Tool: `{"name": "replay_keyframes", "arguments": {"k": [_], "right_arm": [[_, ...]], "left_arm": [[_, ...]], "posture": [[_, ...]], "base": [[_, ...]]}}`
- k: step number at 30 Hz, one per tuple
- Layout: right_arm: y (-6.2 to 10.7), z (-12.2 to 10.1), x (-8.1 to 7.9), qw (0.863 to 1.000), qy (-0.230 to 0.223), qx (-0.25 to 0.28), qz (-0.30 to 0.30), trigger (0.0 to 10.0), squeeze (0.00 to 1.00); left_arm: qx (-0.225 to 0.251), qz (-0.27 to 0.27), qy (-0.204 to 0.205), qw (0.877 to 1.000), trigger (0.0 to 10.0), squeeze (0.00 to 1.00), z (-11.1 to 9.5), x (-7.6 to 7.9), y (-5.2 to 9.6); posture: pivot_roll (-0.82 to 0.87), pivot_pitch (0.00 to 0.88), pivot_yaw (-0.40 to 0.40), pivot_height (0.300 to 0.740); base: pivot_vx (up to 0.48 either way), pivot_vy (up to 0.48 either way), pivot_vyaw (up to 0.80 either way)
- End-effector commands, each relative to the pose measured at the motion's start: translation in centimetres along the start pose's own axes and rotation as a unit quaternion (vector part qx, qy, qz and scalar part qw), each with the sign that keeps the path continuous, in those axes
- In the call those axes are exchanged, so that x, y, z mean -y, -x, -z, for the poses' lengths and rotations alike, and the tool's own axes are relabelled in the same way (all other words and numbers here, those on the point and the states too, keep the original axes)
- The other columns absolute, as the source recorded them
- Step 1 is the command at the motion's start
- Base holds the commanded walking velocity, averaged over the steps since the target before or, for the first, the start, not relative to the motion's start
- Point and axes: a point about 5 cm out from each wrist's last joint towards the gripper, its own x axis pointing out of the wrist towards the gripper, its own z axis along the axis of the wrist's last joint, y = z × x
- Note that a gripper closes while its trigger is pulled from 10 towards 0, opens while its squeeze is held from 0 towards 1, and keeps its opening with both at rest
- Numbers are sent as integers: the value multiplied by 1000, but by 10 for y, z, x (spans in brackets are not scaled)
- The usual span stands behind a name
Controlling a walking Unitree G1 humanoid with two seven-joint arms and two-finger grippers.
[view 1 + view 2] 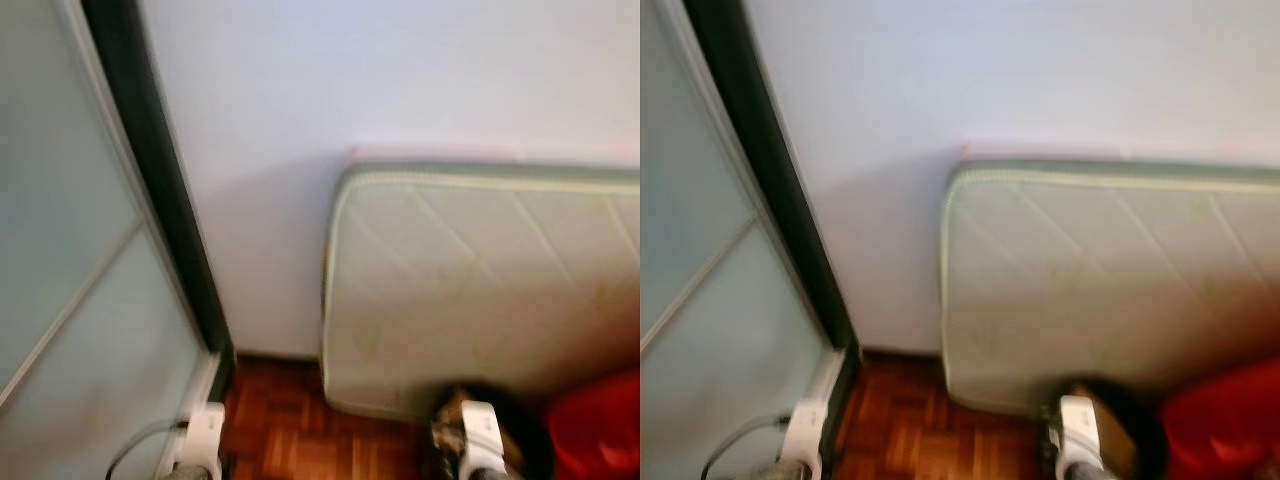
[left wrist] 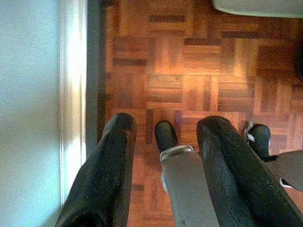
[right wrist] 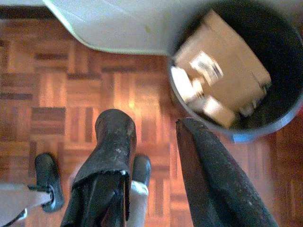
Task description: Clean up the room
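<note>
A dark round bin (image 3: 279, 61) stands on the parquet floor, with pieces of brown cardboard (image 3: 227, 66) and pale scraps inside. In the head view the bin (image 1: 525, 430) sits at the foot of a mattress. My right gripper (image 3: 151, 123) hangs open over the floor beside the bin's rim, nothing between its fingers. My left gripper (image 2: 163, 125) is open too, pointing down at bare parquet near a sliding door's track. My own grey leg and black foot (image 2: 165, 135) show behind its fingers. Both silver wrists (image 1: 482, 430) sit low in the head view.
A pale green quilted mattress (image 1: 480, 290) leans on the white wall (image 1: 380, 70). A frosted glass sliding door (image 1: 70, 300) with a black frame (image 1: 160, 190) fills the left. Something red (image 1: 600, 430) lies right of the bin. Parquet floor (image 1: 290, 420) shows between door and mattress.
</note>
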Motion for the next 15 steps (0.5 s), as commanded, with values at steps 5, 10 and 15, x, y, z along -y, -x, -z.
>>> {"name": "replay_keyframes", "arguments": {"k": [5, 10, 15], "right_arm": [[0, -2, 2, 1000, 16, -4, 4, 10000, 0], [0, -3, 2, 1000, 16, -4, 6, 10000, 0], [0, -3, 3, 1000, 22, -6, 5, 10000, 0]], "left_arm": [[6, 3, -18, 1000, 10000, 0, -5, 0, 0], [6, 4, -19, 1000, 10000, 0, -6, 1, 0], [6, 6, -31, 999, 10000, 0, -7, 1, 0]], "posture": [[-44, 0, -17, 740], [-44, 0, -20, 740], [-40, 0, -21, 740]], "base": [[0, 0, -781], [0, 0, -777], [0, -232, -775]]}}
